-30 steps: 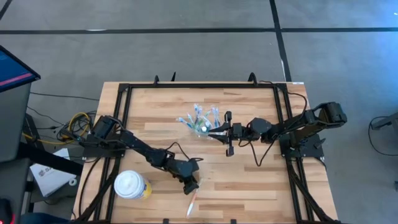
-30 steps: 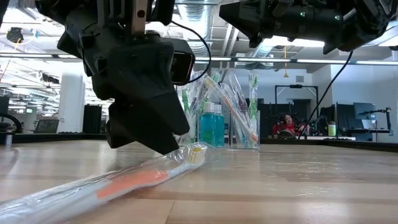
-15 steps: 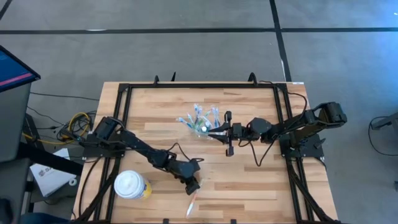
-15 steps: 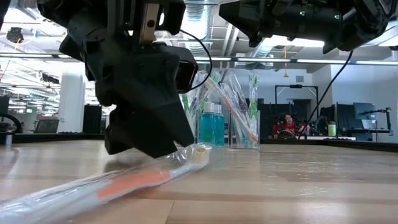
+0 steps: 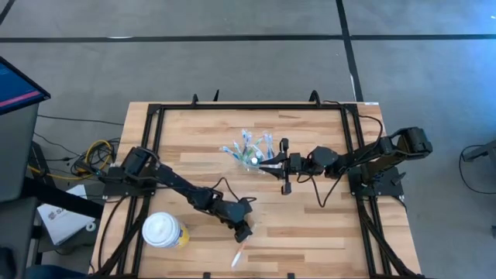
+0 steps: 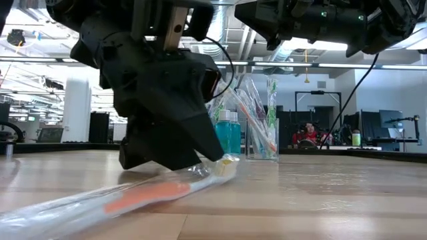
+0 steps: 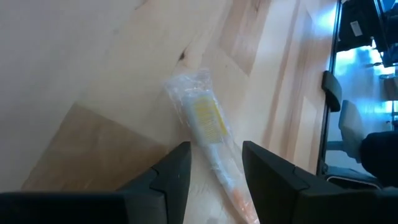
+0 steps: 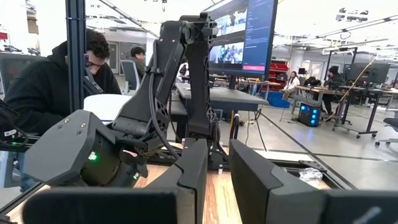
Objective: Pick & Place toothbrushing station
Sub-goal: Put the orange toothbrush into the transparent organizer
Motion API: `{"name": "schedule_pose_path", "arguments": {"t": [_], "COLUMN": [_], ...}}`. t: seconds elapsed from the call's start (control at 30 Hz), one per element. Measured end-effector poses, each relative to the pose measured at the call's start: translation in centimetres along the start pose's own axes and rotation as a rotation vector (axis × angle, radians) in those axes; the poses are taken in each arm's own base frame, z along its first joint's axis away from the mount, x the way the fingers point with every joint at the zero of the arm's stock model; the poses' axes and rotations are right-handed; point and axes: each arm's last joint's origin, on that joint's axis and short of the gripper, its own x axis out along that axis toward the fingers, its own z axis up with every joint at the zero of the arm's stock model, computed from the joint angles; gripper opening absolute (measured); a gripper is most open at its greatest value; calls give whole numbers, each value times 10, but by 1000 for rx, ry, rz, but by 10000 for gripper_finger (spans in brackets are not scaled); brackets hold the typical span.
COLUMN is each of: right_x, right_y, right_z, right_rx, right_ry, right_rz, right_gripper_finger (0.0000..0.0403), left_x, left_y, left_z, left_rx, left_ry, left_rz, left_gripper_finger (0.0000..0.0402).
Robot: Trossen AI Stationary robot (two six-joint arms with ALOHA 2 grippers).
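Observation:
The toothbrushing station (image 5: 252, 153) is a clear holder with several toothbrushes and a blue bottle. It stands upright on its base at the table's middle and also shows in the low view (image 6: 252, 123). My right gripper (image 5: 271, 167) is open and empty, level, just right of the station. A toothbrush in a clear wrapper (image 5: 237, 258) lies flat near the table's near edge. My left gripper (image 5: 243, 231) is open and low over the toothbrush's head end (image 7: 205, 121), with one finger on either side of it. My left gripper comes from above, slanting toward the table's near edge. Its fingers (image 7: 177, 168) stand on either side of the wrapped toothbrush just behind the bristle end (image 7: 214, 165). The toothbrush lies on the table. I cannot tell whether the fingers touch the wrapper.
A yellow cup with a white lid (image 5: 163, 230) stands at the near left, beside my left arm. A black frame (image 5: 155, 116) runs around the table. People sit beyond the table in the right wrist view (image 8: 37, 87).
My left gripper has gone a little toward the table's near and right edges, lower over the wrapped toothbrush. The toothbrush's head end has shifted slightly along the table, while its handle end has stayed where it was.

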Motion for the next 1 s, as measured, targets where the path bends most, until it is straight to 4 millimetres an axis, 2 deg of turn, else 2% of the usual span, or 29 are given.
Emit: {"name": "schedule_pose_path", "arguments": {"t": [0.1,0.2,0.4,0.77,1.0], "right_x": [0,0,0,0,0], "right_y": [0,0,0,0,0], "right_z": [0,0,-1,-1,-1], "right_rx": [0,0,0,0,0], "right_ry": [0,4,9,9,9], "right_rz": [-1,0,0,0,0], "right_gripper_finger": [60,60,60,60,60], "left_x": [2,2,1,0,-19], "left_y": [-2,0,4,5,-11], "left_z": [1,4,7,11,22], "left_rx": [2,0,54,102,189], "left_ry": [-1,0,16,-2,-89], "left_rz": [-2,0,3,14,-12], "left_gripper_finger": [133,106,11,1,0]}}
